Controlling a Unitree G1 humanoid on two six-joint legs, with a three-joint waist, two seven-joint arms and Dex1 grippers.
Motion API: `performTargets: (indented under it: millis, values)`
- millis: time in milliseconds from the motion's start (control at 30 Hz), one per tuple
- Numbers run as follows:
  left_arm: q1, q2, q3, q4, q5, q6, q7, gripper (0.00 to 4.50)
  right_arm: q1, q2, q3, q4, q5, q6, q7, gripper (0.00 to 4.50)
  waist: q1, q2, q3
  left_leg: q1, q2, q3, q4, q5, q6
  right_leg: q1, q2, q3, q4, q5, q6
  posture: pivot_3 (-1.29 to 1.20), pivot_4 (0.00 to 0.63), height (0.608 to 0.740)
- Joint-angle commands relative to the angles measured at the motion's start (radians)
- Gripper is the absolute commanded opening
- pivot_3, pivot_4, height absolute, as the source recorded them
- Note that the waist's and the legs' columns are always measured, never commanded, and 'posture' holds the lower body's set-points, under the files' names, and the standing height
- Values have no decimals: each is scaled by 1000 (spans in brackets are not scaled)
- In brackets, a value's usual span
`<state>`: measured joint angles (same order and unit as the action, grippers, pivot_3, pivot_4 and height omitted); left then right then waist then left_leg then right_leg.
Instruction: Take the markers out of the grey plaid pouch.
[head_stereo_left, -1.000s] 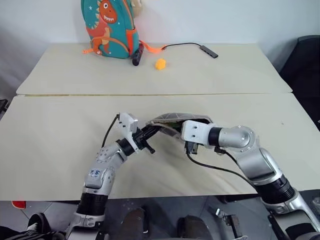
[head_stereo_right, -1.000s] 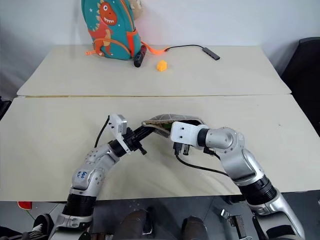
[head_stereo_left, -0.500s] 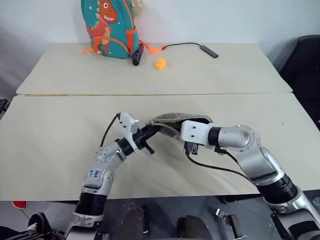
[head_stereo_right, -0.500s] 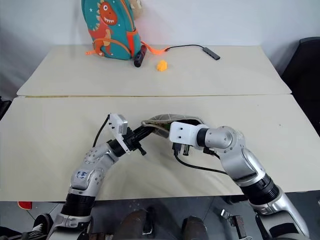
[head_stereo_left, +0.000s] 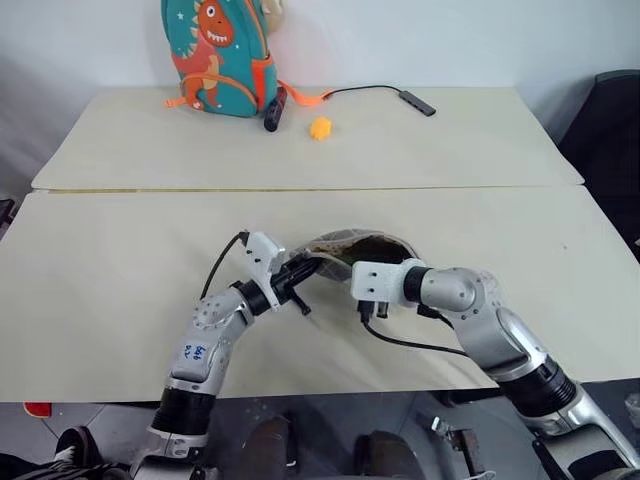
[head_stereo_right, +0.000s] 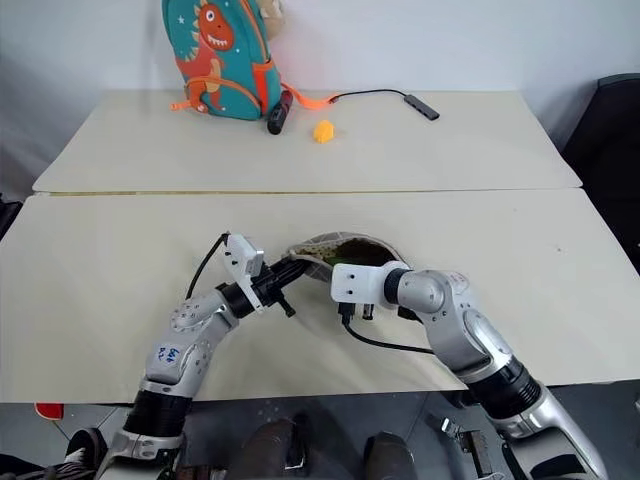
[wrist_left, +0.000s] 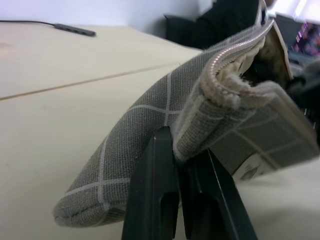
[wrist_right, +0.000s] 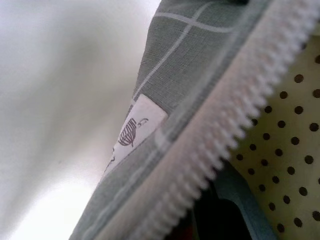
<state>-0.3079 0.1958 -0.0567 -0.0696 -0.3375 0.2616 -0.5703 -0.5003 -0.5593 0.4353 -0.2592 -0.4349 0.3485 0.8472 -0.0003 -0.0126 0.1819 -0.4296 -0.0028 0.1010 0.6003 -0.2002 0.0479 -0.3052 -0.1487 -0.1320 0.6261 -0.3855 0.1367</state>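
Plain test room, bare cream tables (head_stereo_left: 420, 150), white wall (head_stereo_left: 420, 40)

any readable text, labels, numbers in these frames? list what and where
No legible words or numbers.
Pouch label: a small striped drawing with a line of print below it, too blurred to read.
Left arm sticker: blue marks, too small to read.
Backpack: dinosaur picture, no text.
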Motion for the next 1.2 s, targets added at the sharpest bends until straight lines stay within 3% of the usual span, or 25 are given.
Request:
performTargets:
  millis: [33,233,367,500,600,767,967,1200]
  values:
    - [-36,-20,13,-71,-18,-42,8,0,42,11,85,-5,0,-75,29,573,0,0,0,0,0,0,0,0,0,0,0,0,0,0,0,0,150,740]
    - [-23,-17,28,-84,-54,-33,-28,0,27,13,48,0,23,-81,57,573,-1,0,0,0,0,0,0,0,0,0,0,0,0,0,0,0,150,740]
    - [-12,6,-32,-113,-31,-80,-113,0,11,37,27,3,64,-18,90,573,-1,0,0,0,0,0,0,0,0,0,0,0,0,0,0,0,150,740]
    - [-15,-11,-25,-131,-49,-105,-134,0,20,0,75,-1,48,8,172,573,-1,0,0,0,0,0,-1,0,0,0,0,0,0,0,0,0,150,740]
    - [-20,-10,-25,-130,-42,-117,-148,0,15,24,78,11,36,13,151,573,0,0,0,0,0,-1,-1,0,0,0,0,0,-1,0,0,0,150,740]
    - [-44,-59,30,-104,-71,-81,-72,0,29,19,102,-26,27,-59,158,573,-1,0,0,0,0,-1,-1,0,0,0,0,0,-1,0,0,0,150,740]
    - [-34,-68,12,-109,-62,-80,-93,0,37,27,117,6,-16,-72,145,573,-1,0,0,0,0,-1,-1,0,0,0,0,0,-1,0,0,0,150,740]
    - [-32,-77,23,-101,-73,-46,-70,0,25,33,132,28,-87,-225,102,573,-1,0,0,0,0,0,-1,0,0,0,0,0,-1,0,0,0,150,740]
